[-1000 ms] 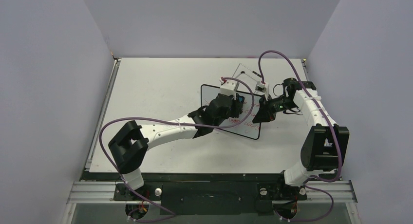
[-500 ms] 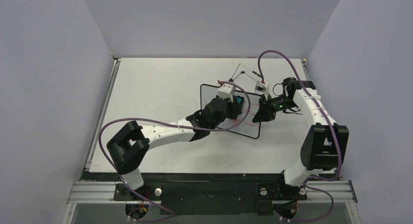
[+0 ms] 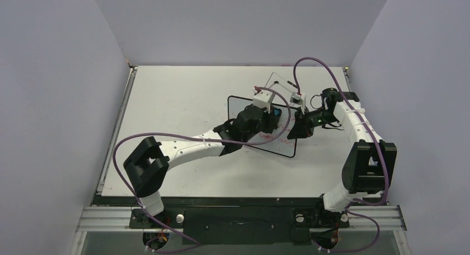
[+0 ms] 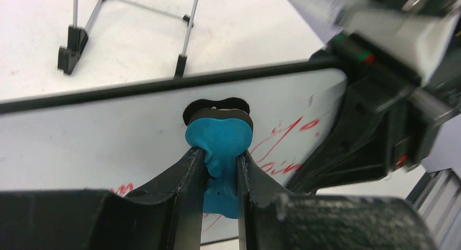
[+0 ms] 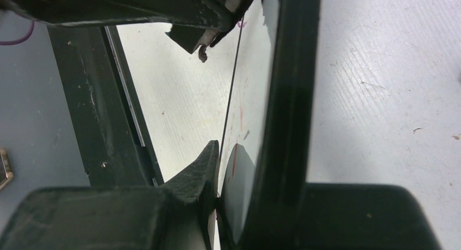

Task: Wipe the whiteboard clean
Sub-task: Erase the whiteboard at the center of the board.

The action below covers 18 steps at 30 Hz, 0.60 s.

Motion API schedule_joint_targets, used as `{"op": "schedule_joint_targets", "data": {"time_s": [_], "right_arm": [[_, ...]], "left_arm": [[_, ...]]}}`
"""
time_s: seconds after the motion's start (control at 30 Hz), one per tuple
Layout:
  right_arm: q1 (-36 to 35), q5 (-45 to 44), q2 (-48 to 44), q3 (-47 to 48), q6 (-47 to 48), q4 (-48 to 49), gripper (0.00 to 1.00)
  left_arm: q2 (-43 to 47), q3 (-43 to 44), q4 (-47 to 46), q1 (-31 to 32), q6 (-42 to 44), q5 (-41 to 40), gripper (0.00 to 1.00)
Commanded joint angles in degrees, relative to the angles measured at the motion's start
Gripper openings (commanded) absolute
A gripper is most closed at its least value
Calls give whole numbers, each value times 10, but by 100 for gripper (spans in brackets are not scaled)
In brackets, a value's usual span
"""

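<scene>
The small rectangular whiteboard with a thin black rim and rounded corners (image 3: 238,107) sits right of the middle of the white table (image 3: 177,100), in front of the thin wire easel stand (image 3: 280,80), which stands apart from it at the far side. Red handwritten lines (image 4: 282,137) cover the board's right and lower parts, while its left part shows white. The board is tipped up, not lying flat.

The right gripper (image 3: 297,127) is clamped on the board's right edge: in the right wrist view its fingers (image 5: 206,163) close on the black rim (image 5: 282,98) from both faces. The left gripper (image 4: 216,158) reaches over the board from the near left, its jaws pinched together on a small blue bone-shaped foam eraser (image 4: 219,137). The eraser's rounded end presses against the board's surface near the far rim, just left of the red writing, and casts a dark shadow there
</scene>
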State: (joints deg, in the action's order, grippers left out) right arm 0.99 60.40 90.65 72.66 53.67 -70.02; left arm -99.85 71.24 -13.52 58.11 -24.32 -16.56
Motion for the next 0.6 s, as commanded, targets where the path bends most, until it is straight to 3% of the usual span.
{"op": "schedule_joint_targets", "data": {"time_s": [0.0,0.27,0.57], "right_arm": [[-35,3,-6,5,49,-78,0],[-35,4,-6,5,50,-80,0],[-35,4,-6,6,52,-81,0]], "left_arm": [[-21,84,-30,-18,12,27,0],[-27,-3,-62,-1,-32,24,0],[5,-90,-53,-6,-29,-35,0]]}}
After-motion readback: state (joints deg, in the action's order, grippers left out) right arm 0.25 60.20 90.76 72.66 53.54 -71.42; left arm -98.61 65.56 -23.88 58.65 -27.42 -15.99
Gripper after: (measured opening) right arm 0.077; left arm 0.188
